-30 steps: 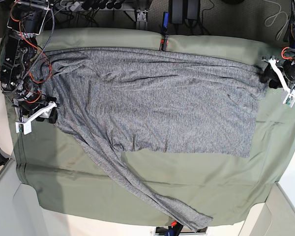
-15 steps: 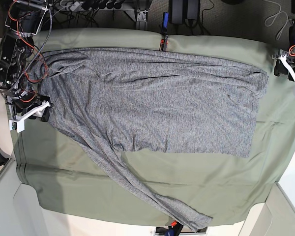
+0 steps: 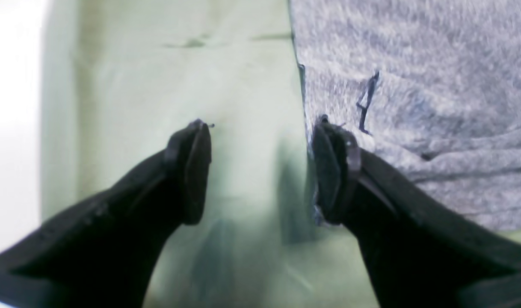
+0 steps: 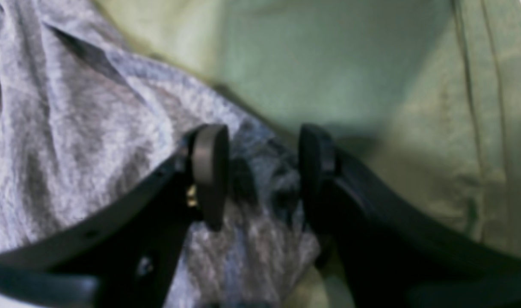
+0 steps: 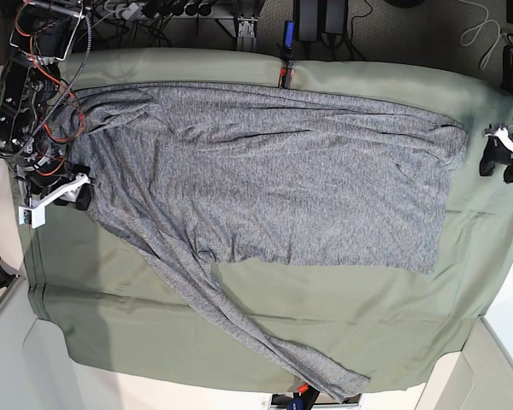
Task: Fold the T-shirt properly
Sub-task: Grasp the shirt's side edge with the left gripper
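The heather-grey T-shirt (image 5: 274, 179) lies spread flat across the olive-green table cloth (image 5: 393, 316), with one long sleeve (image 5: 265, 342) trailing toward the front edge. My left gripper (image 5: 500, 158) is at the view's right, just off the shirt's corner. In the left wrist view it (image 3: 260, 171) is open over bare cloth, one finger (image 3: 333, 171) at the shirt's edge (image 3: 414, 85). My right gripper (image 5: 64, 195) is at the shirt's left edge. In the right wrist view it (image 4: 262, 179) is open, with grey fabric (image 4: 72, 128) lying under and between the jaws.
A clamp (image 5: 284, 73) stands at the cloth's back edge, touching the shirt's far side. Cables and power bricks (image 5: 316, 17) lie behind the table. Pale panels (image 5: 8, 359) sit at the front corners. Bare cloth shows at the front right.
My left gripper has let go of the shirt's corner and moved away to the right and toward the front. My right gripper has stayed almost in place at the shirt's edge.
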You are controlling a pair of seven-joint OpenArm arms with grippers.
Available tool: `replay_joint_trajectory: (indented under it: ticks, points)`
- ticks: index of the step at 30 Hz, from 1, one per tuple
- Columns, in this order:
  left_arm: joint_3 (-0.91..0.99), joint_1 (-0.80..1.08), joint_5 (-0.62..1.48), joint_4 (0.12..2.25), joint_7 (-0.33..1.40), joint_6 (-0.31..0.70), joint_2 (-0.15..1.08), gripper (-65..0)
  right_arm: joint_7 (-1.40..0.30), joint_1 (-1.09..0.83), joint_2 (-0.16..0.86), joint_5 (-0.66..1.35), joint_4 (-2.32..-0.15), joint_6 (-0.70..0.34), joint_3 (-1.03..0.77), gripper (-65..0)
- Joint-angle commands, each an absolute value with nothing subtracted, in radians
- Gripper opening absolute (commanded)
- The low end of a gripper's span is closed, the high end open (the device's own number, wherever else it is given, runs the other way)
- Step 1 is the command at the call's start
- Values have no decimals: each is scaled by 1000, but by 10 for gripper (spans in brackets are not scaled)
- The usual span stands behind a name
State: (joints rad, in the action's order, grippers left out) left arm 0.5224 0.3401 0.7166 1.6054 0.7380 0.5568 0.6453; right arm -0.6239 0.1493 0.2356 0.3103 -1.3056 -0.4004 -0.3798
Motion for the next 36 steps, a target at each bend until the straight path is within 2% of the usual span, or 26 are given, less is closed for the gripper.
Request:
replay_joint_trajectory:
  ticks: [1, 3, 7, 9, 18, 28, 36]
  points:
    - [515, 315, 712, 1601, 704, 561, 668, -246, -602, 168, 249, 320, -1320, -408, -384, -381]
    - [479, 276, 697, 1562, 689, 561, 668, -246, -601, 168, 249, 318, -1320, -409, -384, -404]
    - [414, 176, 694, 1464, 684, 561, 668, -246, -601, 169, 249, 298, -1320, -409, -384, -589]
    - [389, 122, 694, 1420, 680, 561, 668, -246, -595, 169, 250, 294, -1320, -409, -384, -650]
    - [252, -130, 683, 1214, 638, 561, 667, -246, -545, 170, 253, 224, -1320, -408, -396, -650]
    - [67, -385, 578, 920, 475, 560, 633, -246, -546, 168, 252, 224, -1320, -408, -411, -650]
    - [36, -563, 484, 611, 355, 543, 569, -246, -548, 168, 252, 225, -1320, -408, -411, -650]
